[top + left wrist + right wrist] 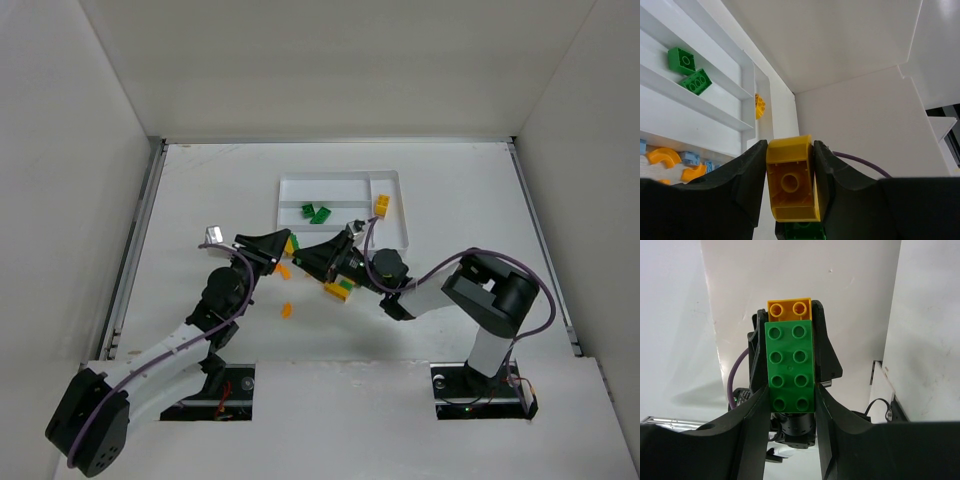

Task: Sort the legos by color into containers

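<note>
Over the bench (200, 200), left tool (790, 150) grips a yellow plastic brick (790, 182), right tool (790, 400) a green plastic brick (790, 360); white compartment tray (330, 190) barely filled.

Left tool (790, 152) and right tool (791, 390) meet tip-to-tip, both clamped

Nothing legible shows in any of the three views. The studs of the green lego (790, 367) and the hollow underside of the yellow lego (790, 182) carry no mark that can be made out. The white tray (340, 177), the tabletop (200, 190) and the arms' housings show no readable label, brand, number or sign.
</note>
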Tool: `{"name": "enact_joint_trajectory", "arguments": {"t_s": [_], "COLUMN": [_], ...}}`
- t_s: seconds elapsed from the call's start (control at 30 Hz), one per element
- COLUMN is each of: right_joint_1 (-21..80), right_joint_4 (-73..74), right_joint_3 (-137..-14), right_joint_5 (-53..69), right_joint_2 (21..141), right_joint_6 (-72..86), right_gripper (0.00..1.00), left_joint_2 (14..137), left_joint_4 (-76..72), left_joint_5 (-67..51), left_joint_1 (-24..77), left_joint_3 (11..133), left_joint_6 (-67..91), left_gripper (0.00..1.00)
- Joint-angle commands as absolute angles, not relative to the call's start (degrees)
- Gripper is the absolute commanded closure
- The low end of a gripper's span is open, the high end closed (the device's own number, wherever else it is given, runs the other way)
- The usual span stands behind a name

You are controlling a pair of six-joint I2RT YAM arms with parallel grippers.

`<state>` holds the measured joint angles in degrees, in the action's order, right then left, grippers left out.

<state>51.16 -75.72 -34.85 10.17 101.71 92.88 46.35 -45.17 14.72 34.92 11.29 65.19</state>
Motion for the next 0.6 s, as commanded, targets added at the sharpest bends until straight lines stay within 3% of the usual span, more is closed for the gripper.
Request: {"name": "enact_joint_trajectory", "arguments": {"t_s": [0.0, 0.37, 0.57], "right_joint_1": [49.70, 44.25, 37.67], "right_joint_4": [-91.23, -90.35, -79.57], "right_joint_3": [-33.14, -29.36, -30.05], "right_joint_5": [9.05, 11.51, 15.81], "right_joint_2": [101.16, 95.98, 95.98], "right_joint_6": [93.52, 92.02, 87.99], "right_gripper": [0.69, 0.69, 0.69], "left_joint_2": [44.83, 41.57, 40.69], "left_joint_4": [-52.82, -49.39, -48.00], "left_joint_5": [14.59, 10.55, 6.68], "left_joint_1": [34.06, 31.33, 30.36], "left_joint_3": [14.85, 14.50, 13.27], "left_joint_6": [62.93, 61.17, 60.82], "left_gripper": [0.66, 0.69, 0.69]}}
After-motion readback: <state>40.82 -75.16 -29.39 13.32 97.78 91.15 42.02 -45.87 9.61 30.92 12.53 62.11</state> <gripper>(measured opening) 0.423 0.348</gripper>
